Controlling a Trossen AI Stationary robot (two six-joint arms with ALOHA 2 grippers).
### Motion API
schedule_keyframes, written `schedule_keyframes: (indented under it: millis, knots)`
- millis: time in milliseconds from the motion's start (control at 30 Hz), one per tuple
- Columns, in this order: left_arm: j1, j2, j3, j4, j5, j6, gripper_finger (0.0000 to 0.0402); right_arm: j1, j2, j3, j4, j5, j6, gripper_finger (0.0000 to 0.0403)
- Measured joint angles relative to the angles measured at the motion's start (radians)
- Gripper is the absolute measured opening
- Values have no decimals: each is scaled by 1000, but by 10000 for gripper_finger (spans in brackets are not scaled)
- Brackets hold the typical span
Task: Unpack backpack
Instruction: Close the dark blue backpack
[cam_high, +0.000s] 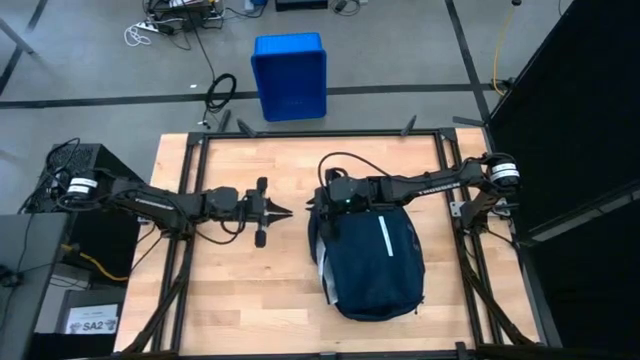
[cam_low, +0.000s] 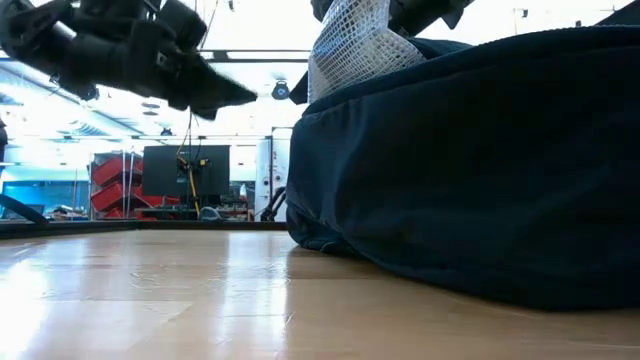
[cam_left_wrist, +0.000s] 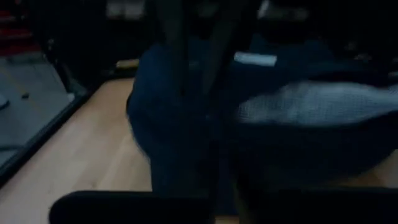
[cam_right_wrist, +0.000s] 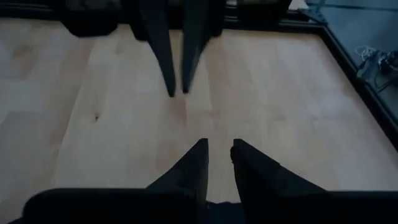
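Wooden table is carrying the backpack, lying directly beneath the right gripper. That gripper is hovering at the bag's top edge, jaws slightly apart, seemingly gripping nothing. Left gripper is moving toward it, closed and empty. Judging from this, unpacking is barely starting; next comes finding the opening. Any zipper and contents are hidden.

The dark navy backpack lies flat on the table's right half, white stripe facing up.
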Motion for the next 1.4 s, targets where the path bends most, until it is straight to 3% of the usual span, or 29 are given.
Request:
schedule_keyframes:
  millis: [433, 733, 1067, 1167, 1333, 1400]
  knots:
    - [2, 281, 82, 38, -24, 34, 166, -7, -1, 0, 65, -1, -15, 52]
    - [3, 467, 185, 56, -26, 89, 199, -6, -1, 0, 71, -1, -17, 51]
    - [28, 495, 202, 52, -53, 110, 163, -6, -1, 0, 67, -4, -10, 51]
    - [32, 498, 208, 60, -56, 115, 124, -6, -1, 0, 66, -4, -9, 51]
    - [40, 498, 206, 59, -56, 116, 23, -6, -1, 0, 69, -4, -8, 51]
    - [41, 496, 206, 60, -56, 116, 10, -6, -1, 0, 69, -4, -7, 51]
